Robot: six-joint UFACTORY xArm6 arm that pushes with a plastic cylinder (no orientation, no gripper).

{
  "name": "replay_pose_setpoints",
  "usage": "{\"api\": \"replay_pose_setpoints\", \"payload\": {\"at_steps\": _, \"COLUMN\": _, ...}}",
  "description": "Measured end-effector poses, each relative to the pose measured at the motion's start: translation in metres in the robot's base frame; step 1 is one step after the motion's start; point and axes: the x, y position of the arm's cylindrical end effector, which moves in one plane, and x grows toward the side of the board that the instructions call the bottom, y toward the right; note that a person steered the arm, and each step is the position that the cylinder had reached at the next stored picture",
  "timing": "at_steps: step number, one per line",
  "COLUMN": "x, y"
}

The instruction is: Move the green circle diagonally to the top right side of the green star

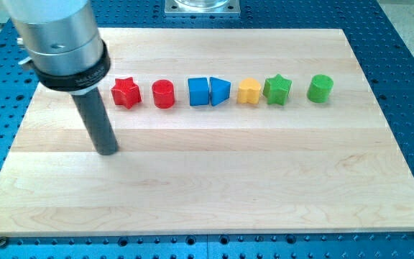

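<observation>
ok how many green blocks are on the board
2. The green star sits in the row toward the view's right, just right of the yellow block. The green circle is the row's rightmost piece. Nothing seems hidden.

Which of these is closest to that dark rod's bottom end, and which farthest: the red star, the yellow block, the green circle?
From my tip, at the view's left:
1. Red star, just up and right.
2. Yellow block, mid-row.
3. Green circle, at the row's right end.

Green star (pixel 277 89) stands just left of green circle (pixel 320 88), board (pixel 214 187) open around.
</observation>
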Motion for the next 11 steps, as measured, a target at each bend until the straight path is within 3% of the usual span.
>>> {"api": "replay_pose_setpoints", "payload": {"at_steps": 2, "x": 0.001, "y": 0.023}}
{"api": "replay_pose_setpoints", "payload": {"at_steps": 4, "x": -0.007, "y": 0.231}}
{"api": "replay_pose_setpoints", "payload": {"at_steps": 5, "x": -0.039, "y": 0.314}}
{"api": "replay_pose_setpoints", "payload": {"at_steps": 6, "x": -0.073, "y": 0.354}}
{"api": "replay_pose_setpoints", "payload": {"at_steps": 7, "x": -0.081, "y": 0.358}}
{"api": "replay_pose_setpoints", "payload": {"at_steps": 9, "x": -0.168, "y": 0.353}}
{"api": "replay_pose_setpoints", "payload": {"at_steps": 11, "x": -0.18, "y": 0.372}}
